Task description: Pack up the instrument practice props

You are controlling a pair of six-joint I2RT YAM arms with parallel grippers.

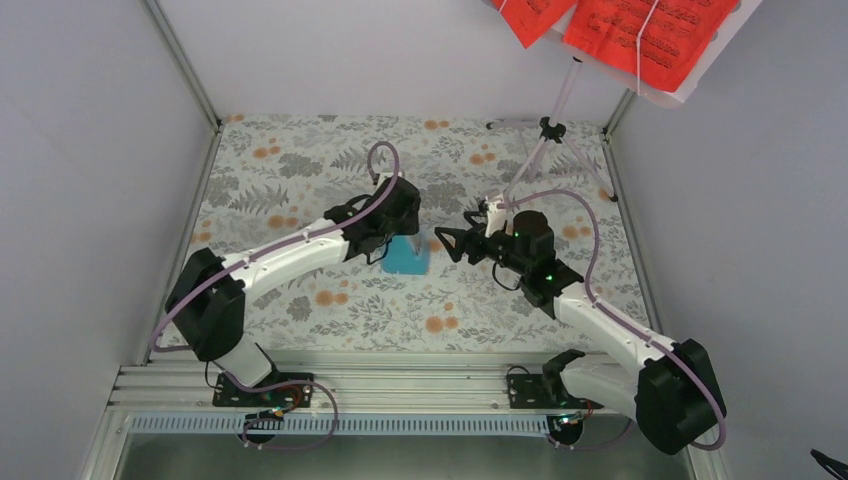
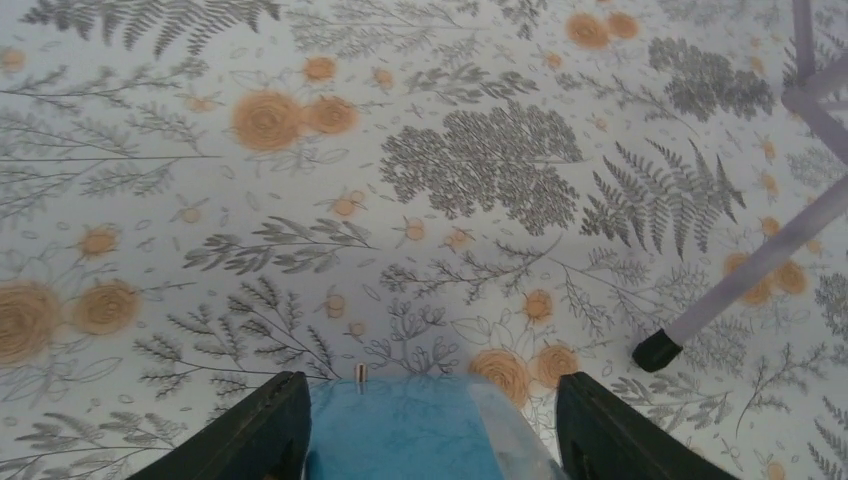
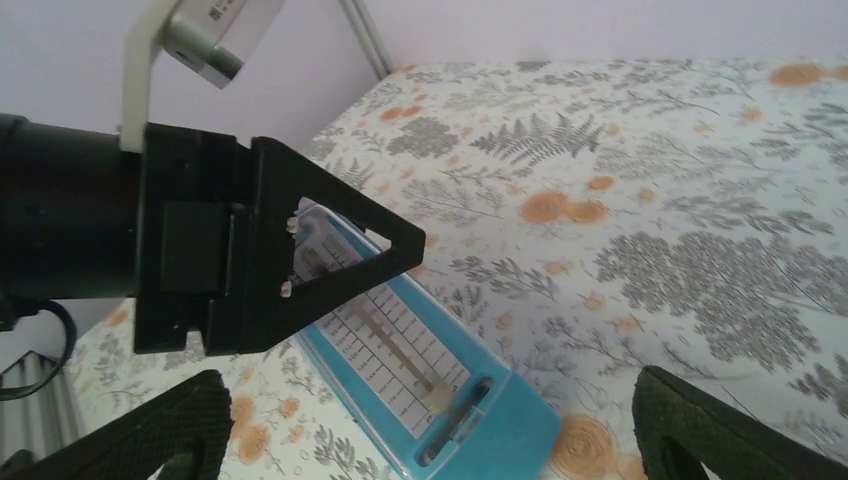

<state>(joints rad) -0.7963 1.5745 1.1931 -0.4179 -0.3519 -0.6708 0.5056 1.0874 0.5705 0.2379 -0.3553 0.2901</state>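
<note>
Counter (image 1: 290,160): covered in a floral cloth and walled in on the left, back and right by pale walls (image 1: 90,150). A metal rail (image 1: 400,385) runs along the near edge.
Open room: bare cloth stretches across the far-left part and along the near strip in front of the rail. The far-right corner is taken up by the legs of the stand.
Metronome (image 2: 405,435): light blue, near the middle of the counter, well away from every wall and between the two arms.
Left tool (image 2: 432,390): hangs over the metronome with its fingers apart, one on each side. A sliver of gap shows on the right side.
Right tool (image 1: 443,245): points at the metronome from just beside it, fingers spread wide and holding nothing.
Music stand (image 1: 548,140): pale lilac, upright in the far-right corner. One black-footed leg (image 2: 655,350) rests on the cloth near the metronome but apart from it.
Red sheets (image 1: 640,35): on the desk of the stand, high above the counter, at the top edge of the overhead view.
Writing: black music notes on the red sheets, with no words that can be read. The white face of the metronome has a ruled scale, its marks too small to read.
</note>
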